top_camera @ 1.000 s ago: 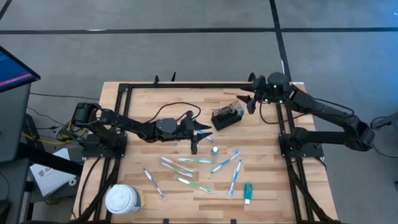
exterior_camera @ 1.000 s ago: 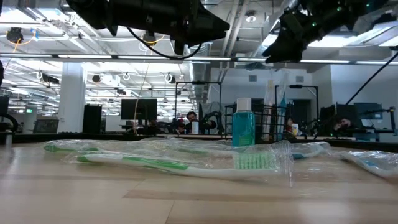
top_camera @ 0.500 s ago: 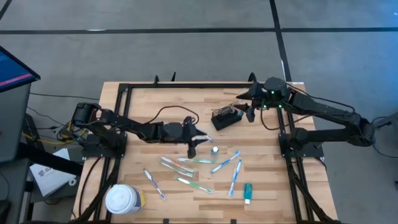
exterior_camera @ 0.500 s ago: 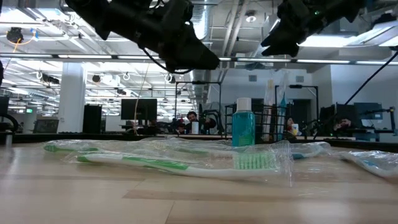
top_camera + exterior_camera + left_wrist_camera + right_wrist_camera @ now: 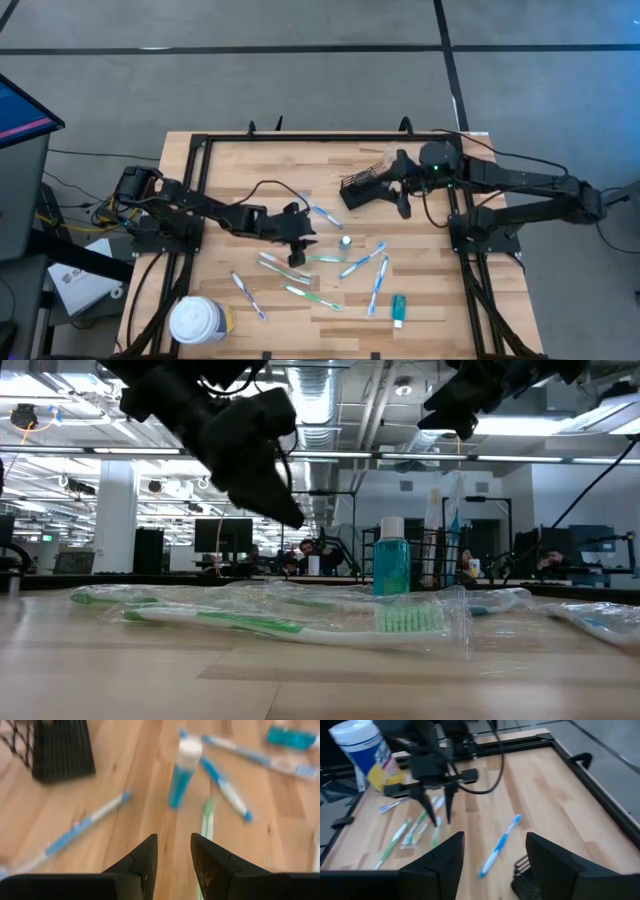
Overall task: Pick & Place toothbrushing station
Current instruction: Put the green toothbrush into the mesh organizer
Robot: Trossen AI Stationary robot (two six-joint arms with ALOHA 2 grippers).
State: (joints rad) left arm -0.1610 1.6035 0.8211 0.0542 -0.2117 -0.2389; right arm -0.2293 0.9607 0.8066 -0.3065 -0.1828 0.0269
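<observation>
Black mesh caddy point(image 5: 363, 187) stood upper centre, right tool point(image 5: 402, 186) agape beside it; left tool point(image 5: 300, 248) part-open, empty, should straddle one toothbrush point(image 5: 283, 266) squarely.

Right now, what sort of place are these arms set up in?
Probably a robotics lab or open workshop floor. The low view shows exposed ceiling ducts, rows of monitors and more dark rigs behind. The arms work at a framed wooden table on bare concrete floor.

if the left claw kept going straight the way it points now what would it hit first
Probably the bare table: the open left claw points into the gap between a blue toothbrush and a green one. Farther along stands the small teal tube, though depth is unclear.
</observation>
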